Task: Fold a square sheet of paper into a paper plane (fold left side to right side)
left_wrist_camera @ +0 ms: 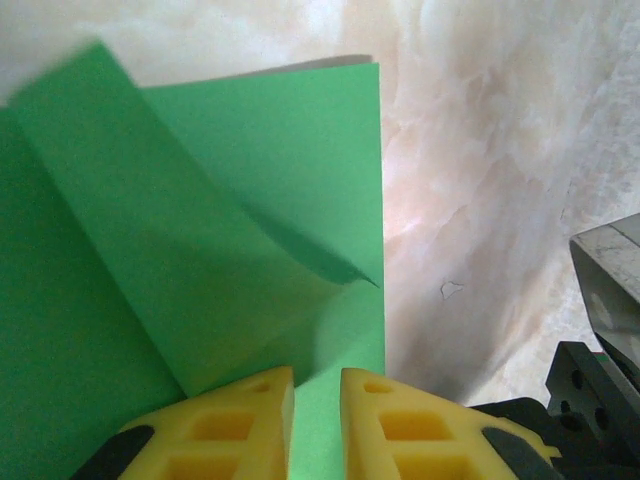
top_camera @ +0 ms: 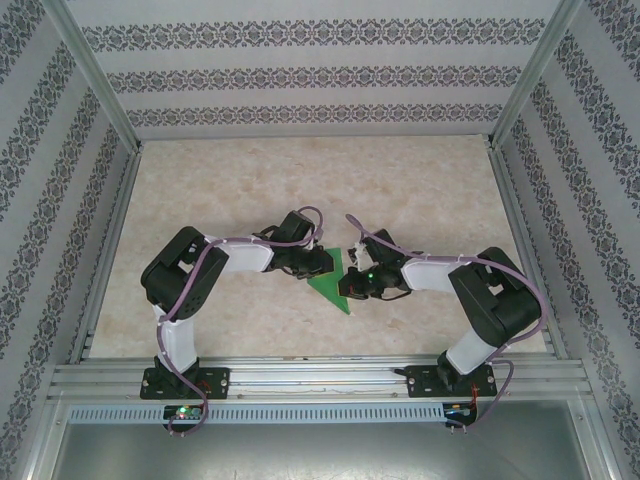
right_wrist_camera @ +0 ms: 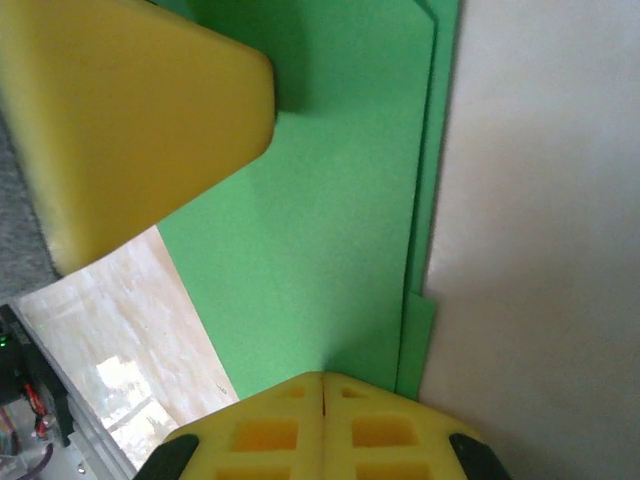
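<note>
The square sheet of paper (top_camera: 332, 285) is bright green and lies on the table folded in layers, forming a wedge that points toward the near edge. In the left wrist view one flap (left_wrist_camera: 150, 230) stands lifted off the flat layer (left_wrist_camera: 300, 150). My left gripper (left_wrist_camera: 317, 400) hovers over the paper's left part, its jaws a narrow gap apart with nothing pinched. My right gripper (right_wrist_camera: 322, 385) is shut, its tips down on the paper (right_wrist_camera: 330, 220) near the stacked right edges. From above, the left gripper (top_camera: 318, 263) and right gripper (top_camera: 352, 285) flank the paper closely.
The marble-patterned table (top_camera: 300, 180) stretches far behind the paper. An aluminium rail (top_camera: 320, 380) runs along the near edge, and patterned walls close in the sides and back. A yellow finger of the left gripper (right_wrist_camera: 130, 120) looms close in the right wrist view.
</note>
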Tool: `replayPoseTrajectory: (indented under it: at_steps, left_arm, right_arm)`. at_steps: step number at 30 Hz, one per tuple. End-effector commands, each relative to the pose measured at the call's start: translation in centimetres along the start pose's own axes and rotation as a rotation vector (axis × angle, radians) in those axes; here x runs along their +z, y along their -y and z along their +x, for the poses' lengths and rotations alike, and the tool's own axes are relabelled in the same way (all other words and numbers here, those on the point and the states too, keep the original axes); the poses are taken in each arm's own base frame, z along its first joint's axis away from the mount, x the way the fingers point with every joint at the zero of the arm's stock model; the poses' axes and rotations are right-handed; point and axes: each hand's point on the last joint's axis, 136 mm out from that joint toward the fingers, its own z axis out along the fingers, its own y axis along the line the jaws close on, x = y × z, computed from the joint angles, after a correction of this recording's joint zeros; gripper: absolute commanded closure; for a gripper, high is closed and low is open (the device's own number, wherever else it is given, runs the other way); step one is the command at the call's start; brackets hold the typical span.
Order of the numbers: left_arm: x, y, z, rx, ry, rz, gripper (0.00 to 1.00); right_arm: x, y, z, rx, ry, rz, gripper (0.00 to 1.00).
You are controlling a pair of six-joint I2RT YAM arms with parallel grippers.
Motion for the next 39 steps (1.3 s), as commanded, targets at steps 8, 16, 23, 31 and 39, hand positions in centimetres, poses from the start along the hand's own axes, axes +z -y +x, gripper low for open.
replayPoseTrajectory:
  at_steps: [8,16,23,31,39]
  left_arm:
    - [-0.9,0.7,-1.4,0.053,0.051,0.043,0.82]
    - [0.0,-1.1,-2.0,0.052,0.04,-0.008,0.83]
    - [0.2,-2.8,-3.0,0.044,0.047,-0.052,0.83]
    - [-0.3,-4.6,-4.9,0.049,0.07,-0.106,0.84]
    - [-1.3,-5.7,-8.0,0.048,0.107,-0.125,0.84]
  right_arm:
    - [0.7,6.1,3.5,0.054,-0.097,0.302,1.0]
    - [0.6,6.6,3.8,0.05,-0.116,0.338,1.0]
    - [0.6,7.0,4.3,0.042,-0.141,0.367,1.0]
    - [0.7,7.4,4.8,0.043,-0.161,0.389,1.0]
    - [0.8,7.9,5.2,0.048,-0.182,0.4,1.0]
